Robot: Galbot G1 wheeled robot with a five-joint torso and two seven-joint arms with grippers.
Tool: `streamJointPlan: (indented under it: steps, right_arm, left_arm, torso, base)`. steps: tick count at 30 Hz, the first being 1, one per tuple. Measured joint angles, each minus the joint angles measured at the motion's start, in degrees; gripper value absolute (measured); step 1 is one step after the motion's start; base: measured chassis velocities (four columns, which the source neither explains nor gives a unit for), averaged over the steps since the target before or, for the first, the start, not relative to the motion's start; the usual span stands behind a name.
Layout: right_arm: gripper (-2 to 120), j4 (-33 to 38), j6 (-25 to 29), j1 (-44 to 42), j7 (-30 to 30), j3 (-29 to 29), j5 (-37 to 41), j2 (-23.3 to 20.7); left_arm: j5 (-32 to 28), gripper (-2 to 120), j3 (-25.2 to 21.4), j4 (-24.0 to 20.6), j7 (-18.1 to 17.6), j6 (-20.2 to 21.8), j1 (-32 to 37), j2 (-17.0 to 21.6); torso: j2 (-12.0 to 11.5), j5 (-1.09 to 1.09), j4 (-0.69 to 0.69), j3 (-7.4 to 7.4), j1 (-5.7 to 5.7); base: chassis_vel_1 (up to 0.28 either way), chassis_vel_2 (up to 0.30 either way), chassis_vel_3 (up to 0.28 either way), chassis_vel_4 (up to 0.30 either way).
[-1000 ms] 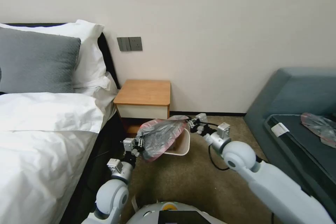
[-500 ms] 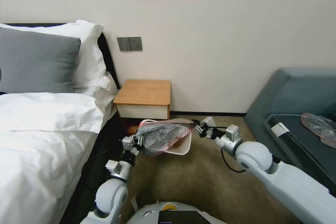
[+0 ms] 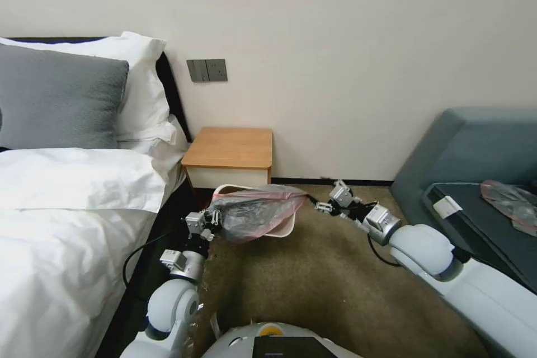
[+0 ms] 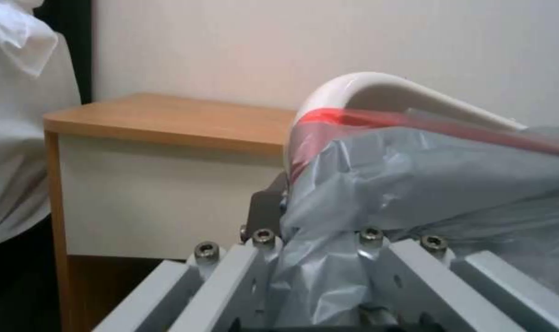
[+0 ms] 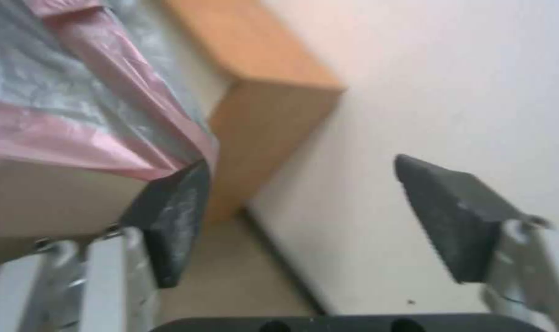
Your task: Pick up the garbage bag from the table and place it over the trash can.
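Garbage bag [image 3: 254,211] stretched over trash can [image 3: 282,229] before nightstand [image 3: 230,148]. Left gripper [image 3: 211,220] clamps bag; right gripper [image 3: 320,206] jaws apart beside it.

No legible text, label, brand, number or sign appears on any surface; the small white tag [image 3: 447,207] lying on the sofa [image 3: 475,145] seat carries no marks that can be read.
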Motion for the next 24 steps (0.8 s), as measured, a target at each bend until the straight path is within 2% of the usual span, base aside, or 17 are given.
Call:
streamJointPlan:
  steps: [1,4,7,18,24]
  right_arm:
    - [81,0.0,0.0,0.0,0.0,0.0,0.0,0.0]
    - [95,2.3,0.9,-0.5,0.7,0.5,-2.2,1.5]
    - [99,3.0,1.8,-0.4,0.5,0.1,-1.6,1.9]
    - [100,1.2,7.0,1.9,-1.1,-3.6,-3.9,3.1]
    - [100,0.1,7.9,3.8,-1.9,-5.8,-4.6,3.2]
  left_arm:
    - [0.0,6,0.0,0.0,0.0,0.0,0.0,0.0]
    - [0.1,6,0.0,0.4,-0.1,0.4,-0.2,0.0]
    - [0.2,6,0.3,0.4,-0.1,0.6,-0.3,0.0]
    - [2.5,6,1.3,-0.1,0.3,0.8,-0.5,0.4]
    - [4.2,6,1.9,-0.1,1.1,0.8,-0.8,0.6]
  torso:
    - [0.0,0.00,0.00,0.00,0.00]
    - [0.0,0.00,0.00,0.00,0.00]
    - [0.0,-0.01,0.00,0.00,0.00]
    - [0.0,0.00,0.00,0.00,0.00]
    - [0.0,0.00,0.00,0.00,0.00]
  base:
    - [0.000,0.000,0.000,0.000]
    - [0.000,0.000,0.000,0.000]
    - [0.000,0.000,0.000,0.000]
    - [0.000,0.000,0.000,0.000]
    - [0.000,0.000,0.000,0.000]
